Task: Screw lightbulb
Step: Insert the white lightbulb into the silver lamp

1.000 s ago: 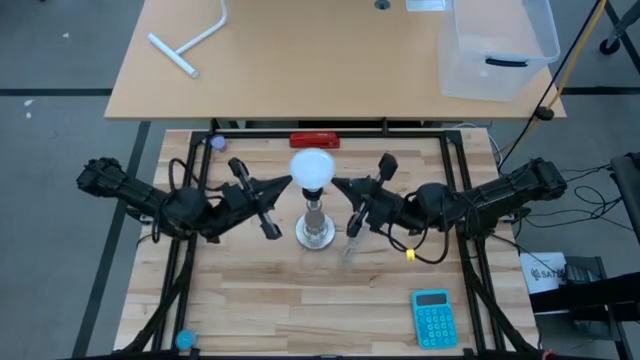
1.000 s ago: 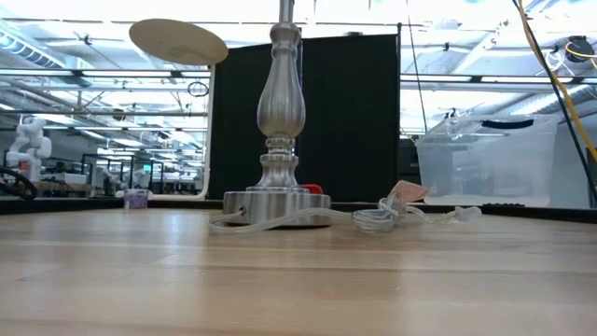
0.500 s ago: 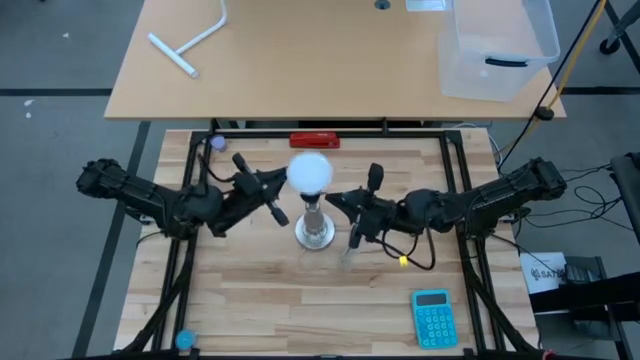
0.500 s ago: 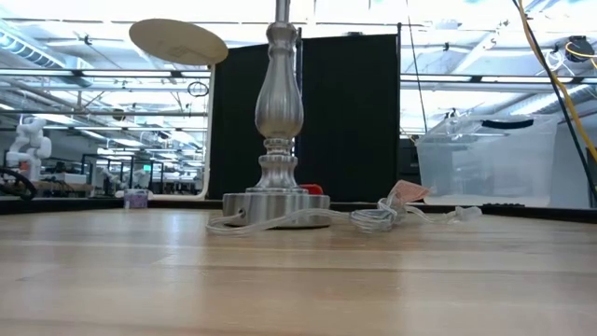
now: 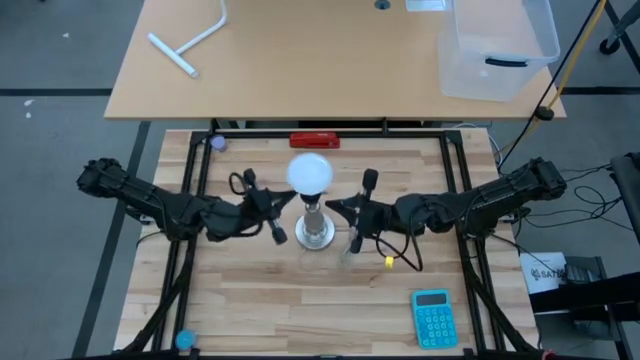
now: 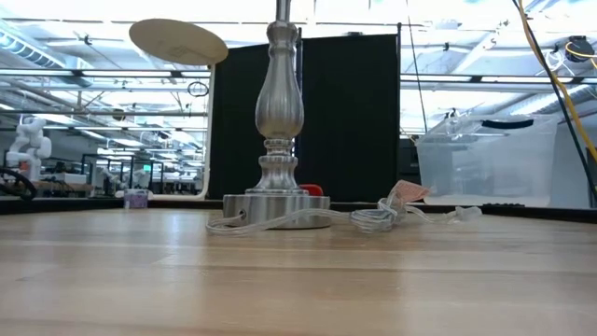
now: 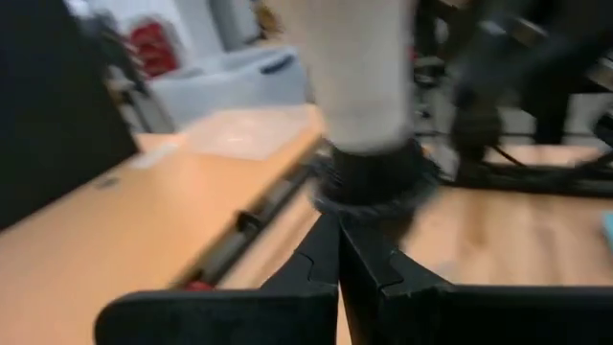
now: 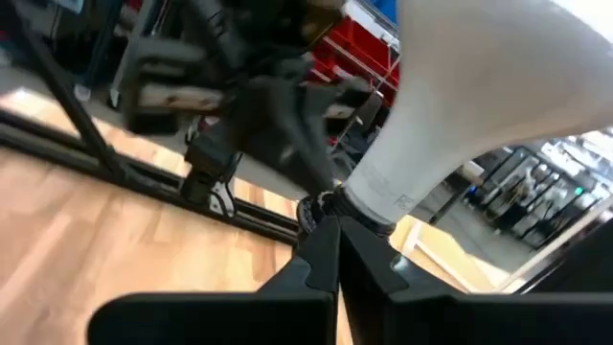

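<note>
Standing upright on the lamp stand (image 5: 316,228), the lightbulb (image 5: 310,173) lies between both arms; left end effector (image 5: 272,205) and right end effector (image 5: 345,212), fingers together, flank it equally.

Only the dark lettering on a white box at the right of the high view can be read, in part; faint grey print on the lightbulb (image 8: 498,86) neck stays too blurred to read.

Open-plan robotics lab: framed wooden bench (image 5: 250,290), another robot arm (image 6: 28,140) in the hall behind.
</note>
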Motion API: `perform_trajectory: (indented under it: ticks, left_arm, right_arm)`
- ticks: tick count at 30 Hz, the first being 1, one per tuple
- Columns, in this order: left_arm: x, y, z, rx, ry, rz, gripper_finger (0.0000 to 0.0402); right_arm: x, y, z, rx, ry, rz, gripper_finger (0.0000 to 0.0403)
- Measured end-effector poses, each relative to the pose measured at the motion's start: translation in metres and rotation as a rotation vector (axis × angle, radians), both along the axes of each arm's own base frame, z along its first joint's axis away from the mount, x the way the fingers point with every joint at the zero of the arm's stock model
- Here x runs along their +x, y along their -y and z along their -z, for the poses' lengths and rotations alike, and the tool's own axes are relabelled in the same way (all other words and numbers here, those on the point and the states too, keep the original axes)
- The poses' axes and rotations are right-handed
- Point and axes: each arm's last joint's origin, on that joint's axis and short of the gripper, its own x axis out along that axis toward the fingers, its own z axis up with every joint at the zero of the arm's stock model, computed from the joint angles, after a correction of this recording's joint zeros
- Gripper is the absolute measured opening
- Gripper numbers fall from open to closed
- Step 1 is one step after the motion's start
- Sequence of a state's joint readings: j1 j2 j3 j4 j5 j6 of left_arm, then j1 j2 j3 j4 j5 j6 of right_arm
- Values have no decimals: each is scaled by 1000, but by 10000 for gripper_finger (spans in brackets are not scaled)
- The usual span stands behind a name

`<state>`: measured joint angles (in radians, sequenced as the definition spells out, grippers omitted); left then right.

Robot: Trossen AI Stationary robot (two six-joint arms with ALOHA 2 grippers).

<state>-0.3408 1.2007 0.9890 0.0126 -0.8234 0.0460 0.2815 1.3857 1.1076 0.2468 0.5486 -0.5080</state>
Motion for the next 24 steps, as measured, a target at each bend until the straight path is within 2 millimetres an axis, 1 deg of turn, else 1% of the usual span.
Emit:
perform_trajectory:
  ticks: [6,9,12,14,17,21,24]
  left_arm:
    - [1,4,5,-68,-35,133,0]
    - [2,4,11,-95,-71,134,0]
    - [5,5,22,-120,-98,123,0]
    - [6,6,33,-126,-99,120,0]
    - [4,6,57,-157,-61,121,0]
    - [-5,4,92,-190,44,123,0]
    - [-13,-2,109,-194,115,108,3]
  right_arm:
    - [1,-1,-4,83,58,-27,0]
    - [1,-1,-4,91,64,-27,0]
    - [1,-1,-5,92,66,-27,0]
    - [1,-1,-5,94,73,-27,0]
    - [1,-1,-5,89,73,-24,0]
    - [1,-1,-5,79,71,-22,0]
    - [1,-1,-5,70,69,-23,0]
